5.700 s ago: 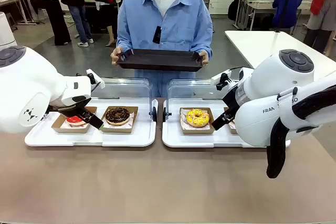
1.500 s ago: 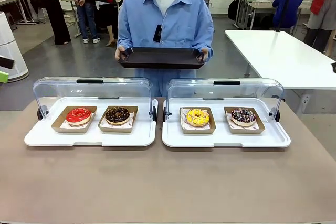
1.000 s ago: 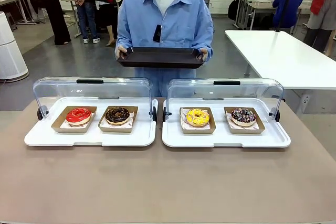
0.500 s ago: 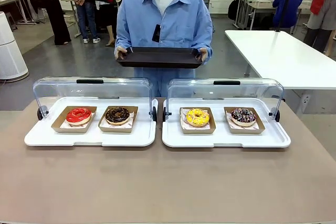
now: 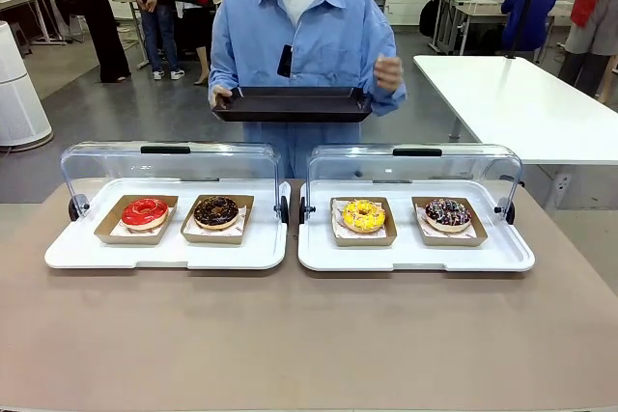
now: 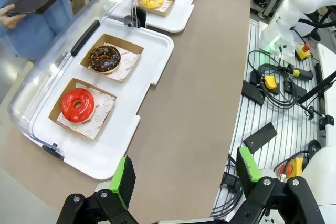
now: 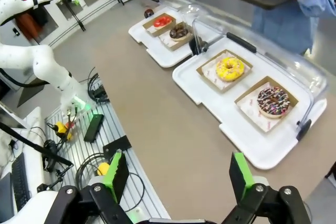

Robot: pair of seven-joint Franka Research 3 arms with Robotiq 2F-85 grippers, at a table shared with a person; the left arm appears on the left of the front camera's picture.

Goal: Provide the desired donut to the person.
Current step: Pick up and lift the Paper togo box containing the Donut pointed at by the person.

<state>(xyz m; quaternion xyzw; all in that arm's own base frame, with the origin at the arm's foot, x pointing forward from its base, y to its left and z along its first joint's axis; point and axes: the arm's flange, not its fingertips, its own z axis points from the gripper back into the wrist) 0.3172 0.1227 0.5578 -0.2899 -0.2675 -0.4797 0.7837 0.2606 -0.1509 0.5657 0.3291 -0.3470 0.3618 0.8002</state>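
Step in hand: waiting on a choice, as I judge it; no donut is lifted and neither arm is near the trays.
Left end effector (image 6: 186, 167): jaws spread wide with nothing between them, hanging high over the near edge of the bench (image 6: 194, 77).
Right end effector (image 7: 177, 170): also spread wide and empty, high over the bench's near edge.
Ahead of the left end effector: the red donut (image 6: 77, 105) lies nearest, well below and ahead. The chocolate donut (image 6: 105, 59) is just beyond it, each in its own brown paper boat on the left white tray (image 6: 118, 145).
Ahead of the right end effector: the sprinkled donut (image 7: 273, 101) is nearest and the yellow donut (image 7: 230, 68) is beyond it, both on the right white tray (image 7: 252, 148).
Clear lids (image 5: 169, 166): tipped back open on the side of the donuts away from both end effectors.
Person (image 5: 294, 36): farthest from both end effectors, past the lids. The black tray (image 5: 293, 103) is held by one hand (image 5: 220, 96), and the raised hand (image 5: 388, 72) is loosely curled beside it.
Desired donut: cannot tell; the raised hand singles out none of the four.
Next move calls for: reading the person's signal, then sending the arm on that donut's side down to take the paper boat by its edge and carry it over the open lid to the black tray.
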